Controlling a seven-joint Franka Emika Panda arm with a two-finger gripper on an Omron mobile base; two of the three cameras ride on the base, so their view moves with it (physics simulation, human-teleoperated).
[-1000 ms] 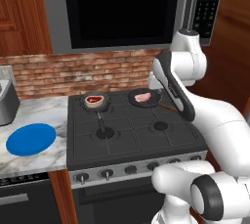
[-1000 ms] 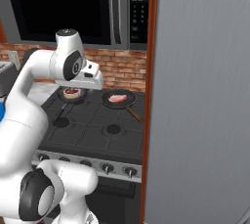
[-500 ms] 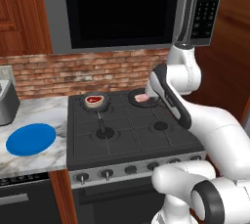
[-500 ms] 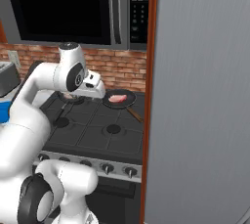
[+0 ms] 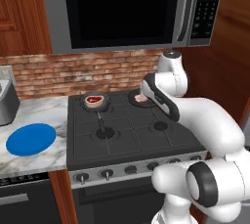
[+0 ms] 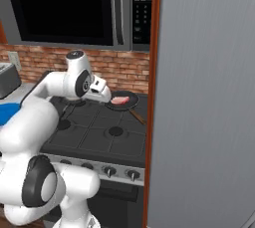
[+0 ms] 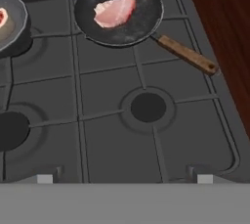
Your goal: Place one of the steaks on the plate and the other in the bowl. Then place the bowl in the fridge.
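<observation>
The pale pink steak (image 7: 114,11) lies in a black frying pan (image 7: 141,25) at the stove's back right; it also shows as a pink slab (image 6: 119,100). The dark red steak (image 5: 94,100) sits in a second pan (image 7: 10,27) at the back left. On the marble counter left of the stove lies the blue plate (image 5: 29,139). My gripper (image 7: 125,179) is open and holds nothing. It hovers above the front of the stove, short of the pink steak's pan, and my hand (image 6: 102,92) is just left of that pan. The grey fridge (image 6: 209,97) stands to the right. The bowl is out of view.
The pink steak's pan has a wooden handle (image 7: 186,55) pointing toward the front right. A black microwave (image 5: 127,8) hangs over the stove (image 5: 122,140). A grey appliance (image 5: 6,101) stands on the counter's far left. A brown wooden panel (image 6: 155,72) edges the fridge side.
My arm has bent down and forward, and the hand has sunk lower over the stove toward the pink steak's pan. The steaks, pans and plate have stayed put.
</observation>
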